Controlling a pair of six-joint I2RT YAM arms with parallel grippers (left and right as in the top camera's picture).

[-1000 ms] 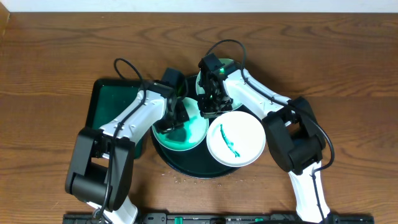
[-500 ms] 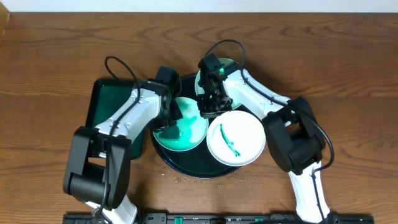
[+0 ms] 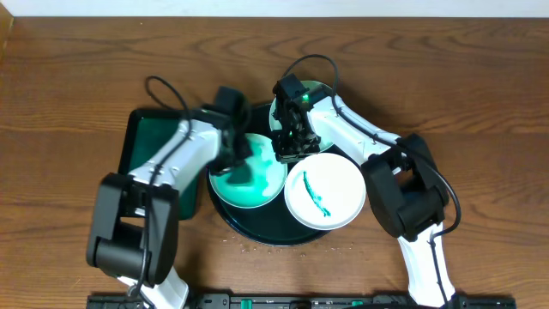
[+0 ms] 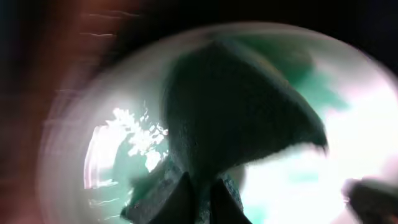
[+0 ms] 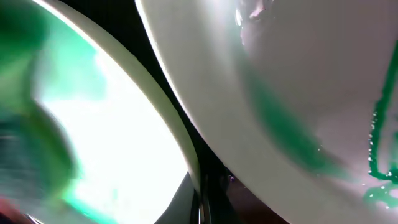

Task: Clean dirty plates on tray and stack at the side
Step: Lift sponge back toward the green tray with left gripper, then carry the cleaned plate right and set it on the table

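Observation:
The round black tray [image 3: 257,233] holds three plates. The left plate [image 3: 257,190] is smeared turquoise-green. My left gripper [image 3: 238,154] is over its back-left part, shut on a dark sponge [image 4: 236,112] pressed against that plate [image 4: 354,162]. My right gripper [image 3: 289,153] is shut on this plate's right rim [image 5: 124,143], with its fingertips [image 5: 205,202] at the edge. A white plate [image 3: 330,193] with a dark green streak lies at the right and fills the right part of the right wrist view [image 5: 298,81]. A third plate [image 3: 316,90] lies at the back, mostly under my right arm.
A rectangular dark green tray [image 3: 141,142] sits left of the black tray, partly under my left arm. Brown wooden table [image 3: 480,103] surrounds everything. A few small drops or crumbs lie on the wood in front of the black tray [image 3: 249,249].
My left gripper with the sponge has slid a little towards the back of the left plate, and its view is motion-blurred. The right arm and the other plates have not moved.

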